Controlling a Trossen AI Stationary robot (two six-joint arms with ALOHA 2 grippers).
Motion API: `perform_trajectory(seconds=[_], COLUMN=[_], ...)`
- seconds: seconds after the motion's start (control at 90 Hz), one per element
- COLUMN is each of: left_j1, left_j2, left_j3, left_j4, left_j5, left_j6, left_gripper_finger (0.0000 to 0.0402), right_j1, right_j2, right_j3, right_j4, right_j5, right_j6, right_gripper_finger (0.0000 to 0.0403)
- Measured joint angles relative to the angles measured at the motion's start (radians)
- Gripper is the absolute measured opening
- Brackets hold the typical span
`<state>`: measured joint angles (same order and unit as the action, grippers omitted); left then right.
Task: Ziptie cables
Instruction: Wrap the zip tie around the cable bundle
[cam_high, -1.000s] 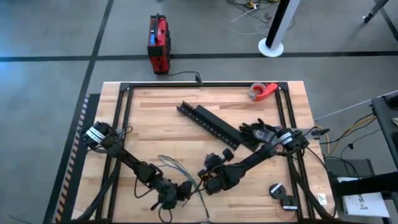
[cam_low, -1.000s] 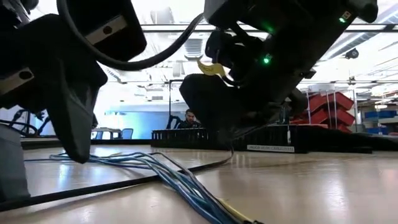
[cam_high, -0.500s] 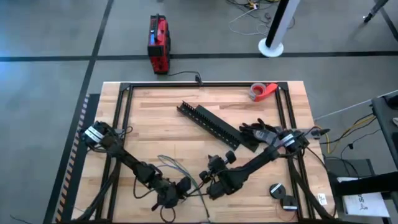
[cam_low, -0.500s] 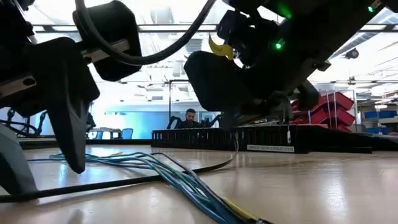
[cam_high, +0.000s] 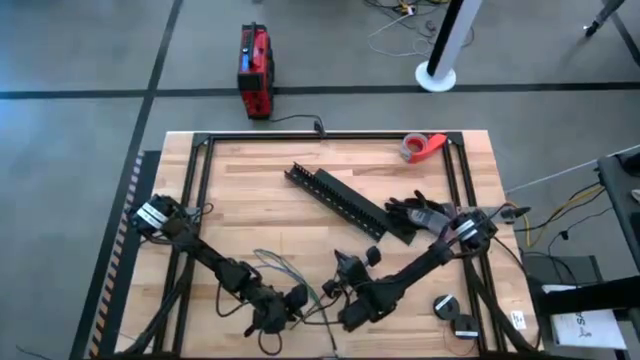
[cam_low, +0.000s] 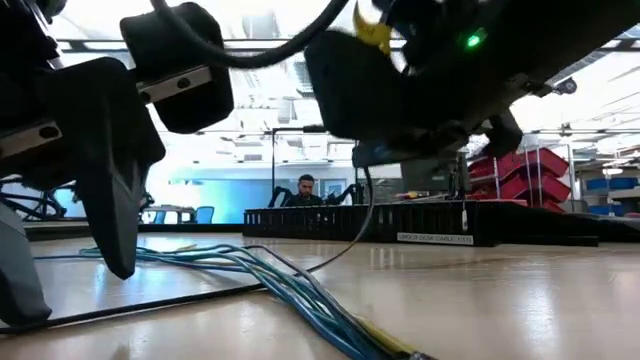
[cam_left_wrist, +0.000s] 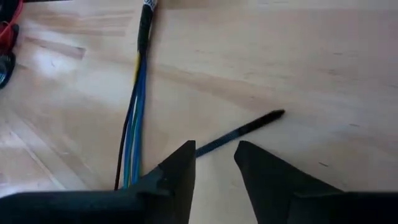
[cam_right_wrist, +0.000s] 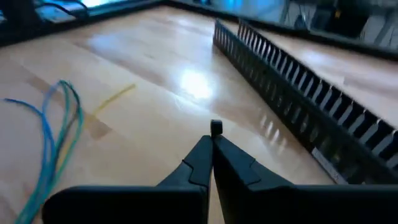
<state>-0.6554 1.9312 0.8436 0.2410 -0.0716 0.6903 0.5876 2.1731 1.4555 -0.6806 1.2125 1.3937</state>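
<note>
The left gripper (cam_left_wrist: 214, 163) is positioned low over the table's near edge with its fingers parted, a thin black zip tie (cam_left_wrist: 239, 131) lying on the wood between the tips. The cables (cam_left_wrist: 132, 134) lie just beside it on the table (cam_high: 250, 190). The right gripper (cam_right_wrist: 212, 155) is clamped on a small black zip tie end, near the black slotted rail (cam_right_wrist: 292, 93).

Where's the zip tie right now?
The black zip tie lies flat on the wooden table at its near edge, just ahead of the left gripper's open fingers, beside the cables. The right gripper holds its head end.
</note>
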Motion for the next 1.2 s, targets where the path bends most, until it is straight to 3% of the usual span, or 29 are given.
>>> perform_trajectory(seconds=[0.311,0.689,1.2], left_j1=[-0.001,-0.003,-0.003], left_j2=[0.000,0.000,0.000], left_j3=[0.000,0.000,-0.001], left_j4=[-0.002,-0.004,0.006], left_j5=[0.008,0.072,0.085], left_j6=[-0.008,0.017,0.075], left_gripper_finger=[0.0113,0.0113,0.0120], right_j1=[0.068,0.062,-0.009], right_j2=[0.064,0.143,0.141], right_j3=[-0.002,-0.003,-0.004], right_j4=[0.021,0.032,-0.042], right_j5=[0.120,0.209,0.224], right_j6=[0.075,0.231,0.411], right_gripper_finger=[0.0000,0.0000,0.0000])
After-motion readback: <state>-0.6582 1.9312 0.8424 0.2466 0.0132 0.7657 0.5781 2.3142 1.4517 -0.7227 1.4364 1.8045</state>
